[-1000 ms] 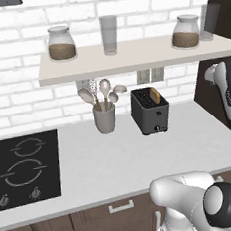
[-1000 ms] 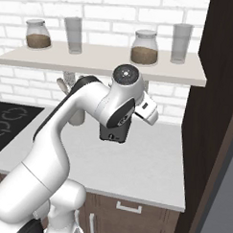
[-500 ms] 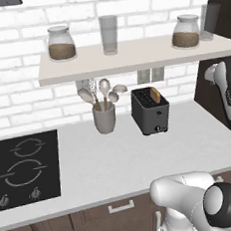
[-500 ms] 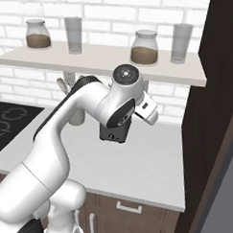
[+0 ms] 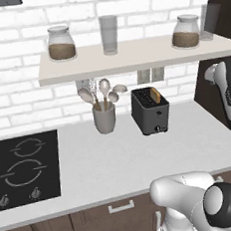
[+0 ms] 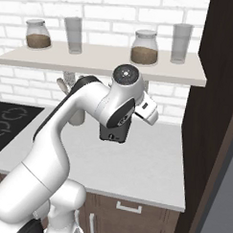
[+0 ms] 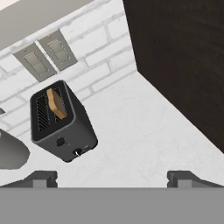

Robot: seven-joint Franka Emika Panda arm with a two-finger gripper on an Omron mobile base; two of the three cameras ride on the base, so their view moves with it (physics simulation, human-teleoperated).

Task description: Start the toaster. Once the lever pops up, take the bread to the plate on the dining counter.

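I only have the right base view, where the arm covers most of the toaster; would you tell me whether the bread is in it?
Observer: Yes. In the left base view the bread stands in the right-hand slot of the toaster, its top poking above the rim.
Operator: Thank you. Is the gripper on the toaster yet?
Observer: No. In the hand view the gripper has its jaws wide open with nothing between them, and the toaster sits apart, up and to the left.
Operator: Anything close beside the toaster?
Observer: The left base view shows a grey utensil cup just left of it, not touching.
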